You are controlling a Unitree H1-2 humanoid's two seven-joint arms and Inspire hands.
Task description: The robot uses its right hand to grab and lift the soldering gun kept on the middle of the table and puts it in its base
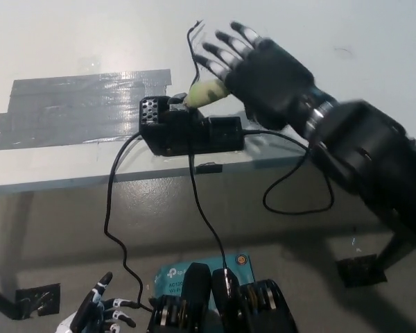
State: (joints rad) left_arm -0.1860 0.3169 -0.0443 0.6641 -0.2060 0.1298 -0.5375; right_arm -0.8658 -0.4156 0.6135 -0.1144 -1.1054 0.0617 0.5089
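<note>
One soldering gun (206, 92) mattered here, and its pale yellow handle lay slanted with the tip end down in the black base (187, 130) near the table's (347, 28) front edge, so I judged it seated. My right hand (263, 69) hung just beside the handle with fingers spread, holding nothing, which suited a release. Cords (114, 208) trailed from the base over the edge toward the floor. My left hand (97, 316) rested low at the left, fingers apart and empty.

The white table (69, 35) carries a grey tape patch (83, 107) and a black base (187, 130), apparently near its edge.
</note>
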